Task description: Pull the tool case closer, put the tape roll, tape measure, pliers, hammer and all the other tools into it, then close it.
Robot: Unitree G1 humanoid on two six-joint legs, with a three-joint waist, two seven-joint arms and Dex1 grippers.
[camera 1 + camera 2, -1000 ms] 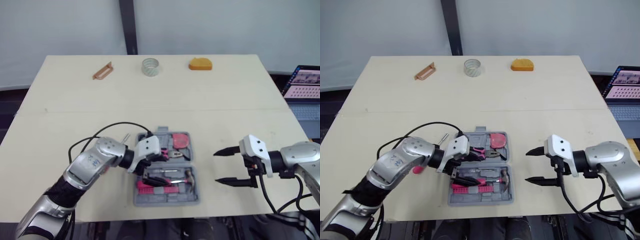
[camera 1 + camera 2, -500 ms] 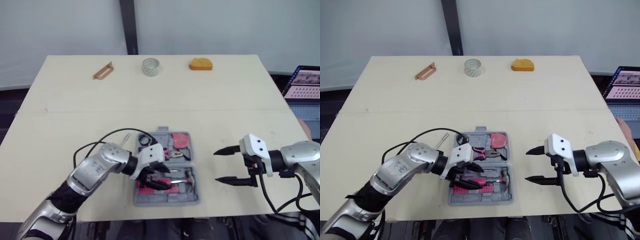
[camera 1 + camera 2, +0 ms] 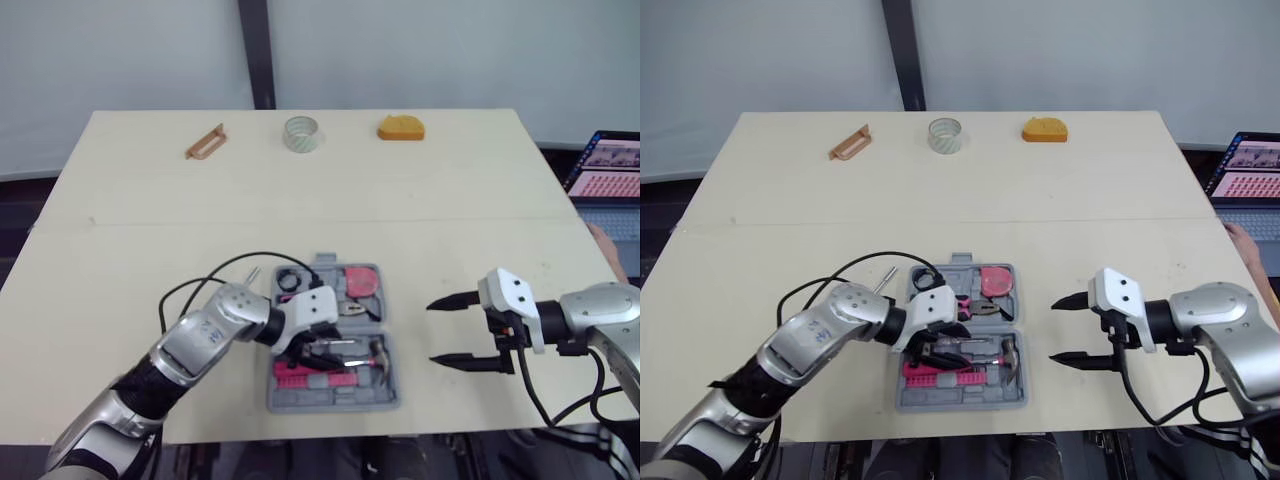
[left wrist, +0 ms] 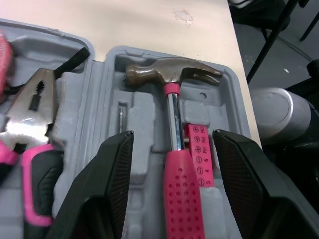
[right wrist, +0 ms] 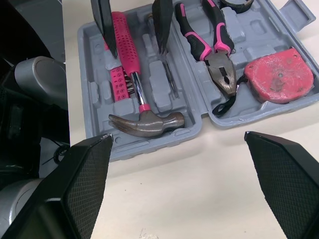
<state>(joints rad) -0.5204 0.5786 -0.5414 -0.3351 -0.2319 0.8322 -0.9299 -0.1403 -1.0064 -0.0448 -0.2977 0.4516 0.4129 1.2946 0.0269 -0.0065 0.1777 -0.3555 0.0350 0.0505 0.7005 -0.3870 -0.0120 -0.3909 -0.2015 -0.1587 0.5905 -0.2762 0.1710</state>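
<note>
The grey tool case lies open near the table's front edge. In it rest the pink-handled hammer, the pliers and a red tape measure. My left gripper hovers open over the case's front half, one finger on each side of the hammer's handle, which lies in its recess. To the right of the case my right gripper stands open above bare table, holding nothing. At the table's far edge are a pale tape roll, an orange rounded block and a brown tool.
A screwdriver lies on the table just left of the case. A laptop stands off the table's right side, and a person's hand shows at the right edge below it.
My left gripper has shifted a little to the right over the case and now straddles the hammer's handle. A person's hand has come in at the right edge. The right arm has not moved.
</note>
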